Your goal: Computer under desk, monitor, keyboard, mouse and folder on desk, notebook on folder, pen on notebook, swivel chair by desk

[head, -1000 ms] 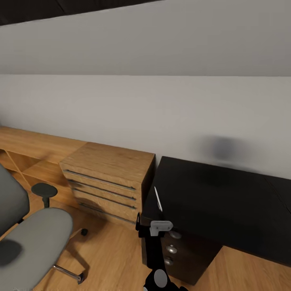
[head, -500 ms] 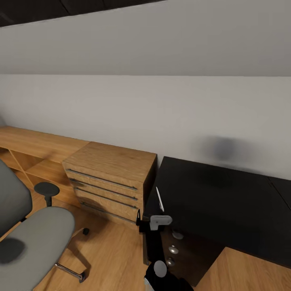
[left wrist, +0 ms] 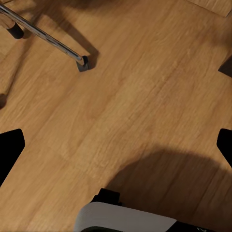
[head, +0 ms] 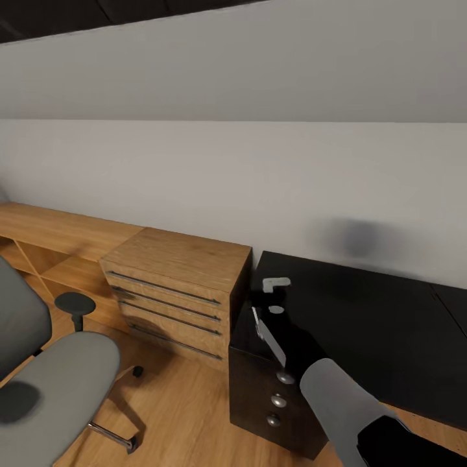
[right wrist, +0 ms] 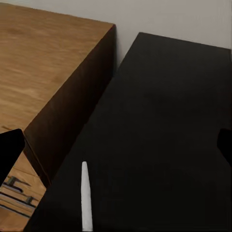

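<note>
On the black bench (head: 363, 318), near its left end by the wooden drawer cabinet (head: 175, 288), lies the pen (right wrist: 86, 199), flat, close to the edge. Right tool (head: 275, 295) hovers over it, fingers spread open. Left tool open above bare floor (left wrist: 125, 96). Swivel chair (head: 52, 383) stands well apart from the bench.

Looks like a bedroom home-office: black desk (head: 363, 318) beside a wooden drawer chest (head: 175, 285), grey swivel chair (head: 52, 383) nearby.

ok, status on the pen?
Right end effector over desk, open, empty. Pen flat on the desk's edge by the wood cabinet. Left open over floor. Nothing blocking.
</note>
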Controlling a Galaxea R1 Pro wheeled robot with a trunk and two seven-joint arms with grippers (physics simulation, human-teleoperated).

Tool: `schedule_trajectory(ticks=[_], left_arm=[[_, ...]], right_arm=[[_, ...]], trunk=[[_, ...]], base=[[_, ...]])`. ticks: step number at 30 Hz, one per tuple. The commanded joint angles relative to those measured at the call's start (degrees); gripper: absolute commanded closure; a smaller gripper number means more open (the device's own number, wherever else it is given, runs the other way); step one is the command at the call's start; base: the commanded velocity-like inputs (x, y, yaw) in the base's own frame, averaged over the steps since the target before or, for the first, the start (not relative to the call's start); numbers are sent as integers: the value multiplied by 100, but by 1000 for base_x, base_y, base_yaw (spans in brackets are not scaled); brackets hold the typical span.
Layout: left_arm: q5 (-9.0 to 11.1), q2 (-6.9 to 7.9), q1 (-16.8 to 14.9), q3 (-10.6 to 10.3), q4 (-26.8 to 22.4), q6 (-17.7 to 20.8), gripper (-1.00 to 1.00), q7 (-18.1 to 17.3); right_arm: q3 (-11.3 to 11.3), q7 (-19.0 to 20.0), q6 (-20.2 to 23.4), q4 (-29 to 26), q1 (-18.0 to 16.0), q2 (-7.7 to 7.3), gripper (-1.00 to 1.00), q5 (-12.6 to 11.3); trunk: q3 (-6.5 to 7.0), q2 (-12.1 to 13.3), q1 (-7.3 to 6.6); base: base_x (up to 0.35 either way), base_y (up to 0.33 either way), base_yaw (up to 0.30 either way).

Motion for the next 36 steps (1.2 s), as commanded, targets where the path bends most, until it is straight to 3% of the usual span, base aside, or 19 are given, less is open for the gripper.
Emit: schedule_trajectory(ticks=[1,4,9,11,19,36], left_arm=[[60,8,-2,-32,-8,-31,-100,31],[60,5,-2,-32,-2,-31,-100,33],[61,-2,-2,-32,18,-31,-100,30],[48,-28,-2,-37,119,-37,-100,29],[43,-40,-2,-40,164,-42,-100,29],[43,-39,-2,-41,185,-39,-100,29]], right_arm=[[-18,-10,85,177,-88,0,-100,-32],[-109,61,212,797,-288,0,-100,-46],[-152,79,375,1253,-392,0,-100,-51],[-164,89,789,1382,-419,0,-100,-52],[-166,97,1266,1410,-428,0,-100,-66],[-150,96,1327,1419,-419,0,-100,-75]], trunk=[[-5,-3,0],[-5,-3,0],[-5,-3,0],[-5,-3,0],[-5,-3,0],[-5,-3,0]], base=[[0,0,0],[0,0,0],[0,0,0],[0,0,0],[0,0,0],[0,0,0]])
